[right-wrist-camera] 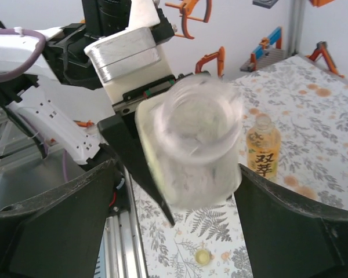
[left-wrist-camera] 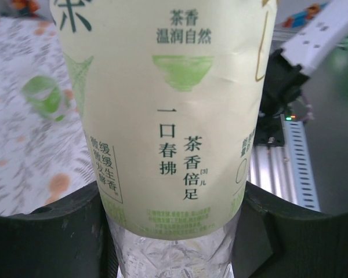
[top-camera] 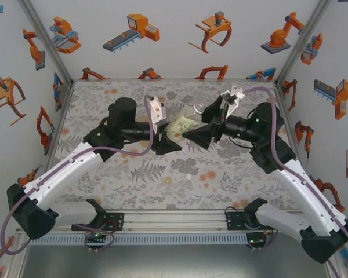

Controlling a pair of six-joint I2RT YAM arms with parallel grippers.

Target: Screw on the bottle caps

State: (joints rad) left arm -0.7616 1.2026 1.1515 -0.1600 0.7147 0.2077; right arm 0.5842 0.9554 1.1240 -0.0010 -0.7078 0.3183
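Your left fingers (left-wrist-camera: pixel 46 237) pinch the pale bottle (left-wrist-camera: pixel 174 116), one dark finger against each side where the label's lower edge meets the clear plastic, along the bottom of the left wrist view. Your right fingers (right-wrist-camera: pixel 52 226) are spread either side of that bottle's open mouth, which is blurred at the centre of the right wrist view, with a gap on the left side only. Right of centre there, the amber bottle (right-wrist-camera: pixel 262 152) stands upright on the counter (right-wrist-camera: pixel 313 116), its mouth open. A pale yellow cap (right-wrist-camera: pixel 203 256) lies on the counter near the bottom edge. A green bottle (left-wrist-camera: pixel 43 95) shows blurred at the left wrist view's upper left.
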